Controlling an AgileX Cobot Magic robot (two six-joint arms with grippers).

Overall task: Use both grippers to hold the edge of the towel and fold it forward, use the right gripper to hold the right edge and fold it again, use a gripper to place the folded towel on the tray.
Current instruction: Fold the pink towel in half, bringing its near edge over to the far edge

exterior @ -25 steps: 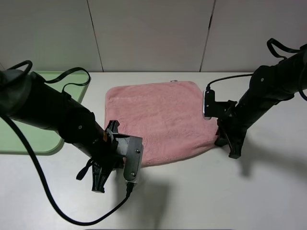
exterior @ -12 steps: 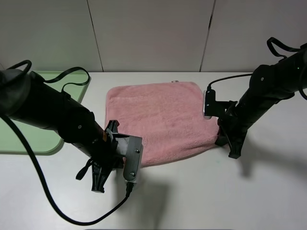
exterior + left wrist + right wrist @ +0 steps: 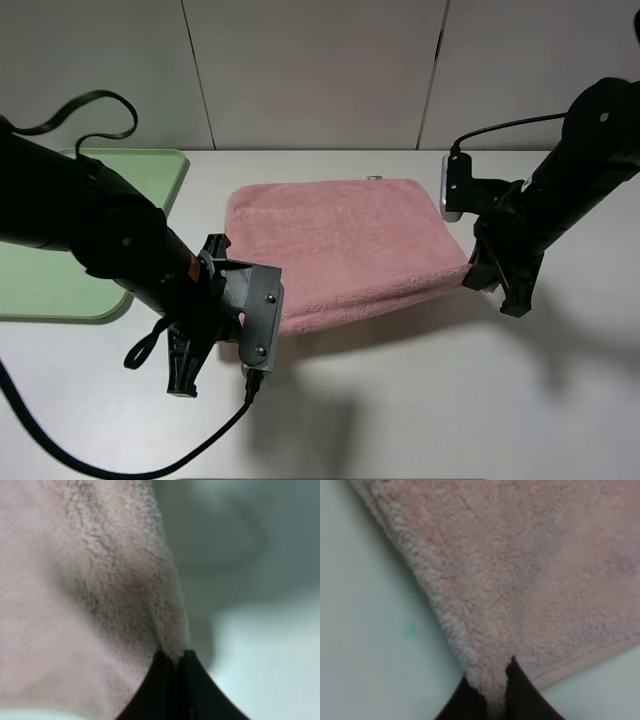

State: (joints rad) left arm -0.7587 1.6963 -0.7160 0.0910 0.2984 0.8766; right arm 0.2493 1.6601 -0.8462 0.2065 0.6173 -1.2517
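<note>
Our left gripper [image 3: 173,662] and right gripper [image 3: 492,685] each pinch a lifted towel [image 3: 340,245] corner; both folds and the tray [image 3: 150,170] remain.

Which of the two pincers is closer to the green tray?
The left pincer, gripping the towel on the side toward the tray; the right pincer holds the opposite side, farther away.

1. Robot lab or test bench, going by the rig and the plain surroundings.
2. White tabletop [image 3: 420,400] fills the lower frame.
3. Grey-white wall panels [image 3: 320,70] with thin vertical seams [image 3: 197,75] run across the top of the frame.
4. Two black robot arms: left arm [image 3: 90,220] at left, right arm [image 3: 580,170] at right, with loose black cables [image 3: 80,110] at upper left.
5. Staged props: green tray [image 3: 40,290] at far left, pink towel [image 3: 340,240] at centre.
</note>
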